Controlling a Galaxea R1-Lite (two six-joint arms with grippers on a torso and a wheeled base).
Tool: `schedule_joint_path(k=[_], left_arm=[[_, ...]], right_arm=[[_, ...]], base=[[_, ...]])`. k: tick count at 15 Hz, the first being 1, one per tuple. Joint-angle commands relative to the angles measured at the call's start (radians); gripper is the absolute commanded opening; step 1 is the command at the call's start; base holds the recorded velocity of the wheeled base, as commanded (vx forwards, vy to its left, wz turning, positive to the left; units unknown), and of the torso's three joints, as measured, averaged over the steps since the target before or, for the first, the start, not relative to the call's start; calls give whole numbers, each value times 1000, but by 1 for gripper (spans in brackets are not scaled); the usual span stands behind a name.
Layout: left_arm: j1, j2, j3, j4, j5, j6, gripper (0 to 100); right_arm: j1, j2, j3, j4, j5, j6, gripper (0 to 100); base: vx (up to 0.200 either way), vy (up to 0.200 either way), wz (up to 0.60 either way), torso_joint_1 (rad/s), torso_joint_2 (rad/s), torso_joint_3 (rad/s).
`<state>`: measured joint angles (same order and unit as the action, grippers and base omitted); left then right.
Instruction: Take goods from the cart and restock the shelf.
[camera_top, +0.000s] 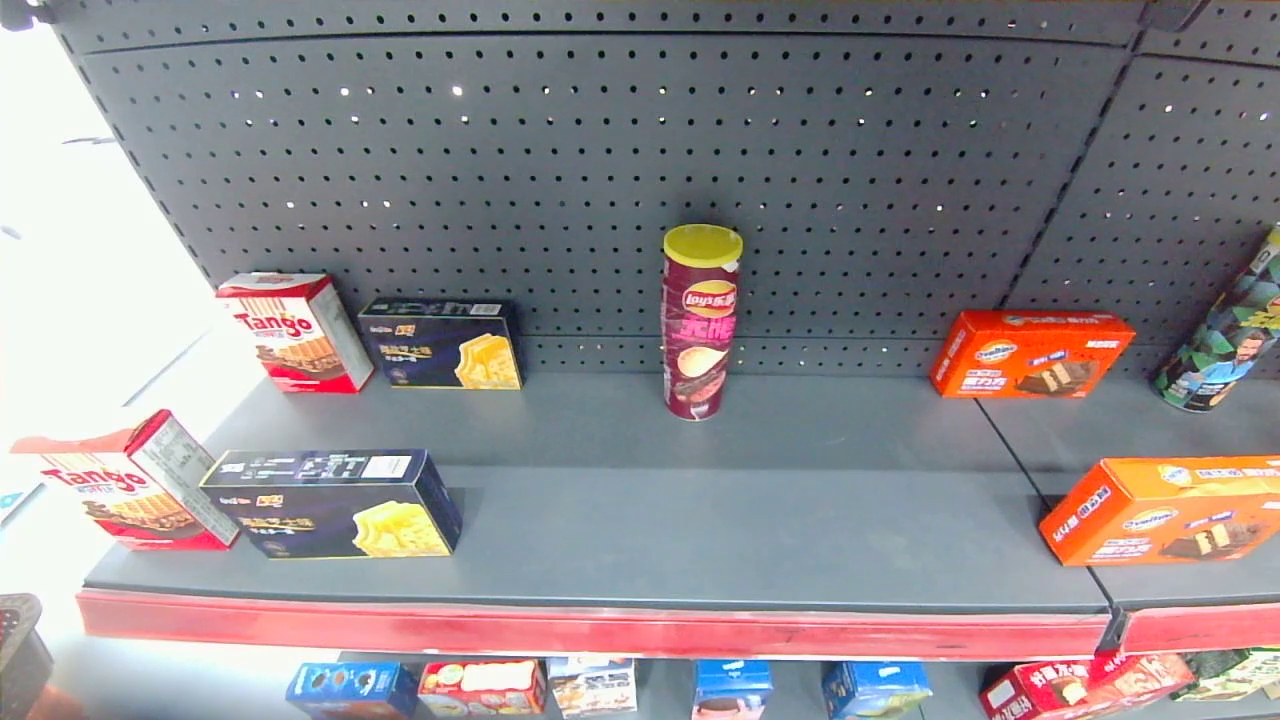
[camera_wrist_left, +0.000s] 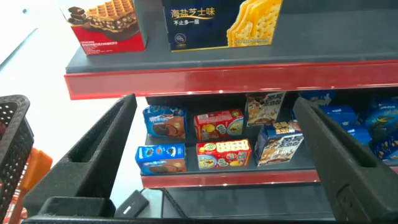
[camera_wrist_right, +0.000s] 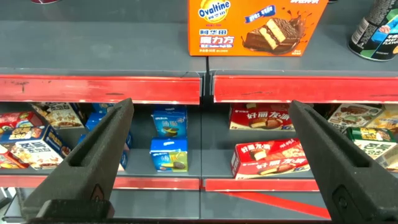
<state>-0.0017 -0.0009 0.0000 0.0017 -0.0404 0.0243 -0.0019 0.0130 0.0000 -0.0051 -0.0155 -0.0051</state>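
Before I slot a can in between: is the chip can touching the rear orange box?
Apart. Head view shows bare shelf between the chip can and the rear orange box.

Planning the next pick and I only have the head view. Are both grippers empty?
Observer: The left gripper is open with nothing between its fingers. It faces the lower shelf.
Operator: And the right one?
Observer: The right gripper is also open and empty. It is level with the stock below the orange box.
Operator: Is the cart in reach?
Observer: A black mesh basket sits beside the left gripper, on the robot's left and below shelf level. It may be the cart, but its contents are hidden.
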Motion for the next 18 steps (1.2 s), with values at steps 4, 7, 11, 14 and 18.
schedule_joint_path(k=[4, 7, 11, 14, 18], left_arm=[[0, 1, 0, 0, -1, 0, 100], [0, 1, 0, 0, -1, 0, 100], [0, 1, 0, 0, -1, 0, 100], [0, 1, 0, 0, -1, 0, 100], [0, 1, 0, 0, -1, 3, 100]], right_arm=[[0, 1, 0, -1, -1, -1, 100], [0, 1, 0, -1, -1, 1, 100], [0, 1, 0, 1, -1, 2, 100], [2, 1, 0, 1, -1, 2, 100], [0, 1, 0, 1, -1, 4, 100]], base=[[0, 0, 600, 2, 5, -1], [0, 0, 600, 6, -7, 5], [0, 0, 600, 1, 0, 6], [0, 0, 0, 0, 0, 0], [0, 0, 0, 0, 0, 0]])
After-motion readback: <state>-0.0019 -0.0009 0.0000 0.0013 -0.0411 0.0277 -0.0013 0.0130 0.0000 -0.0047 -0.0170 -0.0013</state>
